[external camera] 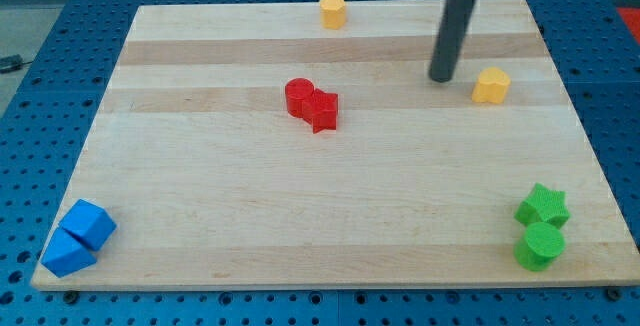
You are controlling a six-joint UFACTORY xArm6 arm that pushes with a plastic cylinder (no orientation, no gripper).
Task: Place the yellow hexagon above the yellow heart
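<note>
My tip (442, 78) rests on the tabletop (300, 216) in the view's upper right, a bare rod with no hand on it, so nothing is gripped or let go; it only pushes. Two yellow blocks matter here. One yellow block (491, 85) lies just beside my tip toward the view's right and a shade lower, apart from it by a narrow gap. The other yellow block (332, 11) sits well off toward the view's left, at the top edge of the tabletop. At this size I cannot say for sure which is the hexagon and which the heart, though the top one looks more faceted and the near one looks notched. If that holds, the hexagon lies up and to the left of my tip, and the push has to carry it rightward along the top edge until it stands over the heart. The red pair (312, 104), green pair (541, 226) and blue pair (78, 238) lie clear of that route.
</note>
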